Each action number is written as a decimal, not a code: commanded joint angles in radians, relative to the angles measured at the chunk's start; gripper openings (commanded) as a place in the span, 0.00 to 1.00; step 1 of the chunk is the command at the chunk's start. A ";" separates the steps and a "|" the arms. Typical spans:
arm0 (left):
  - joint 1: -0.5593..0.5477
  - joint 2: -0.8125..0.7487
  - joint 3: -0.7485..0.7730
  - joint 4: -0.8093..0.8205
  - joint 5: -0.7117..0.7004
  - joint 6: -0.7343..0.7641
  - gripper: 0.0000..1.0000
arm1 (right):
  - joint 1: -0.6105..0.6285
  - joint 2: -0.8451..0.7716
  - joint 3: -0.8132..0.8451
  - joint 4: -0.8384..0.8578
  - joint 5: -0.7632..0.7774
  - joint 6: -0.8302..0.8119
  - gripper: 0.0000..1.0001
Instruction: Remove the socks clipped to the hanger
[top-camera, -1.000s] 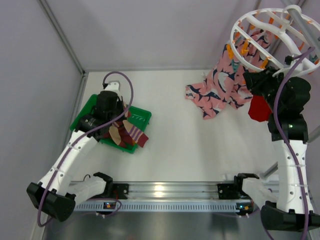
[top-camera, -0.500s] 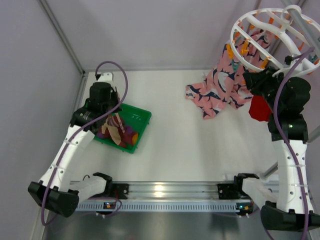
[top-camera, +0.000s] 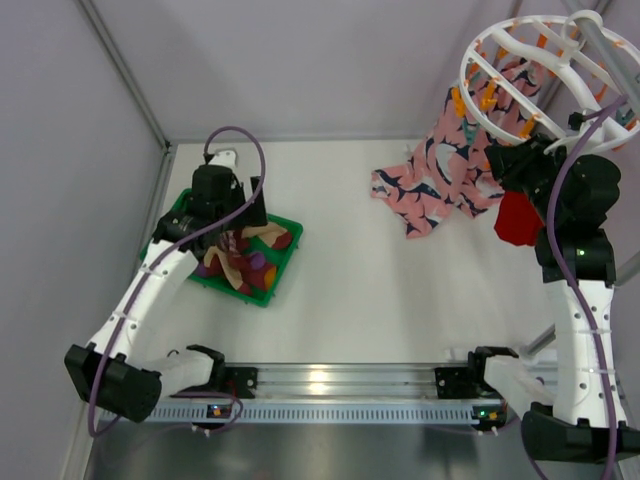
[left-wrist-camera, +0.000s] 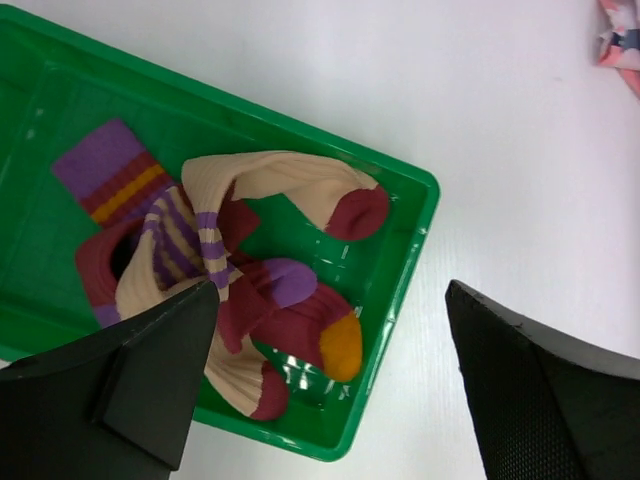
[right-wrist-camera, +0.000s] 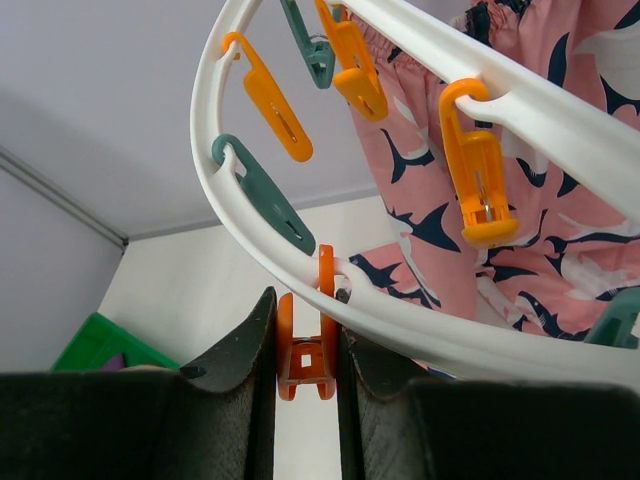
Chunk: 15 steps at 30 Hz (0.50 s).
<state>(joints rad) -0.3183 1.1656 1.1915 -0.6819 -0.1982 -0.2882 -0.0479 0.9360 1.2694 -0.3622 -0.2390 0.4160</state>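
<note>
- Since half a second ago the left gripper has let go: the striped and tan socks that hung from it now lie in the green plastic tray.
- Its jaws stand wide apart above the tray with nothing between them.
- A maroon sock with purple and orange patches lies tangled with the tan one, both inside the tray's rim.
- The right gripper has not moved. Its jaws are closed on one orange clip peg of the round white plastic ringed hanger.
- A bright red sock hangs beside the right wrist, below the hanger; what holds it is hidden.
- A pink cloth with navy and white print hangs from the hanger down onto the white table.
</note>
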 joint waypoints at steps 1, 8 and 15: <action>0.002 0.009 0.056 0.039 0.138 -0.045 0.98 | 0.014 -0.011 -0.012 0.000 -0.068 0.006 0.00; -0.174 0.031 -0.025 0.408 0.528 -0.074 0.98 | 0.014 -0.008 0.002 -0.012 -0.088 0.023 0.00; -0.425 0.111 -0.125 0.873 0.609 -0.103 0.98 | 0.014 0.001 0.024 -0.030 -0.112 0.049 0.00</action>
<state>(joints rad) -0.7002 1.2377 1.0828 -0.1059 0.3260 -0.3653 -0.0479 0.9363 1.2697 -0.3637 -0.2676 0.4484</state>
